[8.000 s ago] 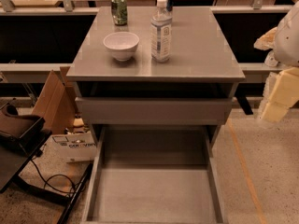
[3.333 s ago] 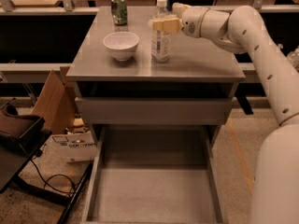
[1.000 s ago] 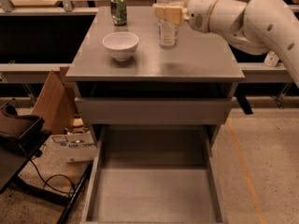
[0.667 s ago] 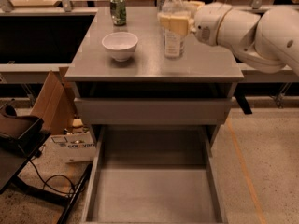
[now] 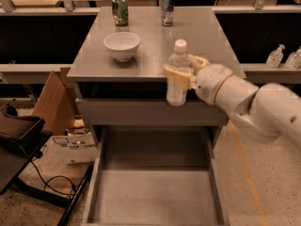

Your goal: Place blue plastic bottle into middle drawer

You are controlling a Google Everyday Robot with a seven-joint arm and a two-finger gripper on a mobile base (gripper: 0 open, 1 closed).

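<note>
The blue plastic bottle [image 5: 178,73], clear with a white cap and pale label, hangs upright in the air in front of the cabinet's top edge. My gripper [image 5: 181,74] is shut on the bottle around its middle, its cream fingers [image 5: 175,76] wrapping the label; the white arm reaches in from the right. The middle drawer [image 5: 155,197] is pulled wide open below, a deep grey tray with a bare floor. The bottle is above the drawer's back part and well clear of its floor.
On the cabinet top [image 5: 197,36] stand a white bowl [image 5: 122,45], a green drink can [image 5: 120,10] and a silver-blue drink can [image 5: 167,8]. The closed upper drawer [image 5: 122,112] sits under the top. A cardboard box [image 5: 51,102] and cables lie at the left.
My gripper took the bottle off the cabinet top, then carried it toward the front and lower, past the front edge to above the open drawer.
</note>
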